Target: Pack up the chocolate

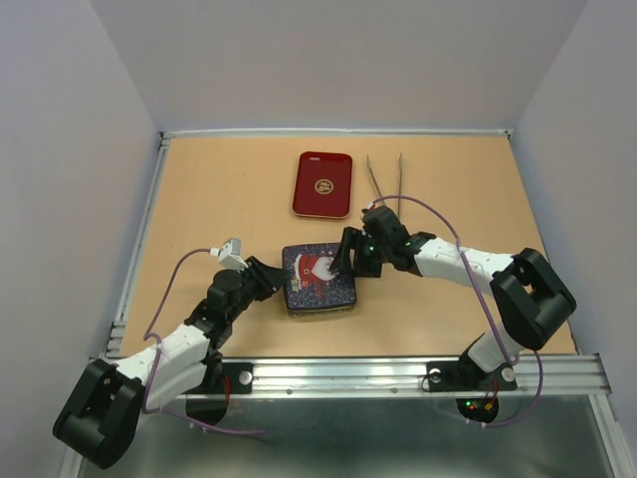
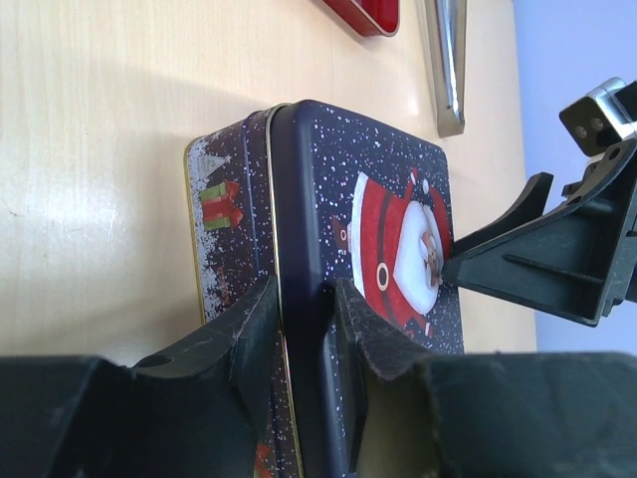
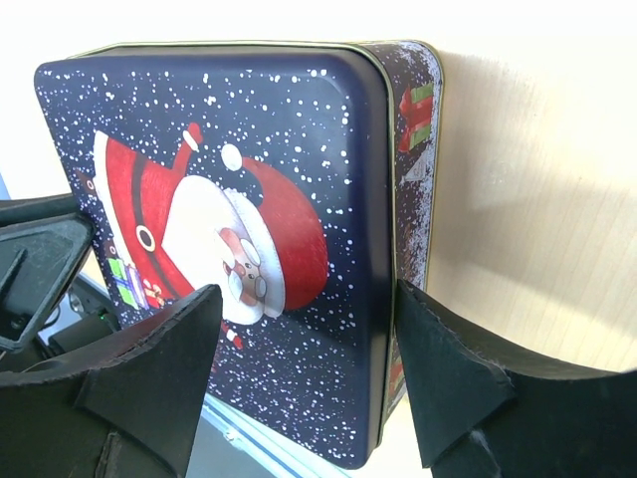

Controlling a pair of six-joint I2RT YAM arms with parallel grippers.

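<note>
No chocolate shows in any view. A dark blue tin (image 1: 318, 279) with a Santa lid (image 2: 368, 199) lies mid-table, its lid on. My left gripper (image 1: 277, 279) is at the tin's left edge. In the left wrist view it (image 2: 307, 319) is shut on the lid's rim, one finger on the wall side and one on the lid's top. My right gripper (image 1: 350, 261) stands open at the tin's right edge. In the right wrist view it (image 3: 309, 329) straddles that edge of the tin (image 3: 239, 149), one finger above the lid, the other beside the wall.
A red rectangular tray (image 1: 323, 183) with a gold emblem lies behind the tin. Long metal tweezers (image 1: 383, 184) lie to its right, close to the right wrist. A metal rail (image 1: 398, 376) runs along the near table edge. White walls surround the table.
</note>
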